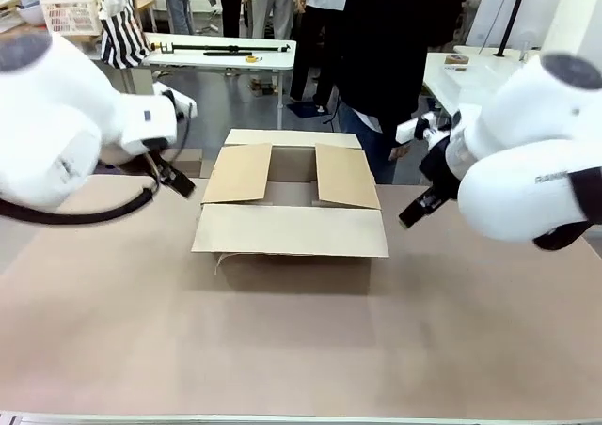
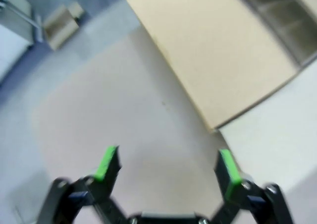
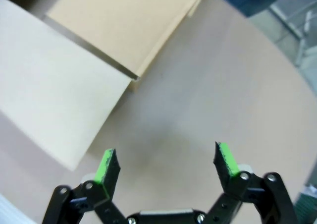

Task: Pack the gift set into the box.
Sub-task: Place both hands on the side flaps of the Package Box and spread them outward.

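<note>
A brown cardboard box [image 1: 292, 209] sits at the middle of the bench [image 1: 301, 350] with its near and far top flaps spread outward, the near flap lying broad and flat toward the robot, the two side flaps tilted up over the opening, the far flap folded back toward a person [image 1: 376, 58] in dark clothes standing at the far edge. The packing looks barely begun: the box is open and ready, but what little shows of its inside looks empty, and the gift set appears in none of the three views, so its whereabouts cannot be told. The left pincer [image 2: 167, 167] hangs released over bare bench just left of the box, green pads wide apart and nothing between them; the right pincer [image 3: 166, 162] is likewise spread and empty above bare bench just right of the box, a flap edge showing at its upper left. Everything is left to do: the set must be fetched or handed over, lowered in, and perhaps the flaps closed. The upturned side flaps partly narrow the opening and could catch a load coming down. Behind, a white table [image 1: 221, 54] carries long dark tools, a striped bag [image 1: 122, 35] hangs beside it, and a pale lattice crate [image 1: 71, 9] stands at far left, all well clear of the work.
</note>
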`<state>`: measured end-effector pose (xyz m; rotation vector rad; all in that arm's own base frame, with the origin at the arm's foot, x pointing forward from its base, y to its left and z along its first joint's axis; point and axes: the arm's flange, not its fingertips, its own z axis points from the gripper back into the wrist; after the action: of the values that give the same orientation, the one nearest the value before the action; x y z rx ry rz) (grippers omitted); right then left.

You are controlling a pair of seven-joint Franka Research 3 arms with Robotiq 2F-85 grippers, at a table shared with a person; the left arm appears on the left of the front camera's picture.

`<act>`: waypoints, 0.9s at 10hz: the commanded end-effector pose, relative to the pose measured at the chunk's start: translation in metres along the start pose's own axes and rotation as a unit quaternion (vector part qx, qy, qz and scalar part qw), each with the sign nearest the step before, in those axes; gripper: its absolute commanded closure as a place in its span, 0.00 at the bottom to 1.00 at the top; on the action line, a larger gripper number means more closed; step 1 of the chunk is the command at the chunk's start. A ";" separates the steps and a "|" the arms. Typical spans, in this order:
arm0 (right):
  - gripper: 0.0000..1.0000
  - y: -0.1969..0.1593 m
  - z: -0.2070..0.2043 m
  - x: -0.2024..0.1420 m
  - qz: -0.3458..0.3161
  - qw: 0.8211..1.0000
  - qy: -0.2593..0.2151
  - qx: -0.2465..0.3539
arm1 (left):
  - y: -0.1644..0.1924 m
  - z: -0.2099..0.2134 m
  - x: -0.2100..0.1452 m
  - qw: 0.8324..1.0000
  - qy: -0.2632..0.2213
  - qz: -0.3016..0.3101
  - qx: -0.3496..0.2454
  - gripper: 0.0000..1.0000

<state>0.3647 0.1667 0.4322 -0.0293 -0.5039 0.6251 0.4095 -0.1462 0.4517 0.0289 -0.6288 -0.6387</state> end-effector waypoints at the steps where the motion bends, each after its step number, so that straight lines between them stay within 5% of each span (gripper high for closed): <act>1: 0.00 0.028 0.089 0.016 0.011 0.994 -0.087 -0.064 | 0.010 0.084 0.044 0.982 0.128 0.081 -0.114 0.00; 2: 0.00 0.035 0.103 0.027 0.002 0.990 -0.127 -0.054 | 0.008 0.099 0.044 0.976 0.137 0.090 -0.142 0.00; 3: 0.00 0.036 0.096 0.036 -0.049 0.971 -0.179 -0.153 | -0.002 0.029 0.015 0.999 0.029 0.026 -0.036 0.00; 4: 0.00 0.025 0.096 0.016 0.007 0.995 -0.086 -0.044 | -0.002 0.029 0.015 0.999 0.029 0.026 -0.036 0.00; 5: 0.00 0.025 0.096 0.016 0.007 0.995 -0.086 -0.044 | -0.002 0.029 0.015 0.999 0.029 0.026 -0.036 0.00; 6: 0.00 0.037 0.127 0.025 -0.010 0.987 -0.141 -0.080 | -0.009 0.052 0.026 0.994 0.060 0.045 -0.075 0.00; 7: 0.00 0.026 0.114 0.014 -0.109 0.979 -0.127 0.119 | -0.022 0.056 0.025 0.987 0.157 0.027 -0.024 0.00; 8: 0.00 0.014 0.120 0.007 -0.285 0.921 -0.132 0.231 | -0.024 0.055 0.054 0.966 0.252 0.056 0.012 0.00; 9: 0.00 -0.003 0.124 -0.009 -0.374 0.871 -0.122 0.293 | -0.024 0.051 0.078 0.946 0.303 0.101 0.050 0.00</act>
<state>0.3152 0.1773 0.5383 0.3486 -0.6644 0.3879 0.3929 -0.1704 0.5038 0.1858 -0.2289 -0.4561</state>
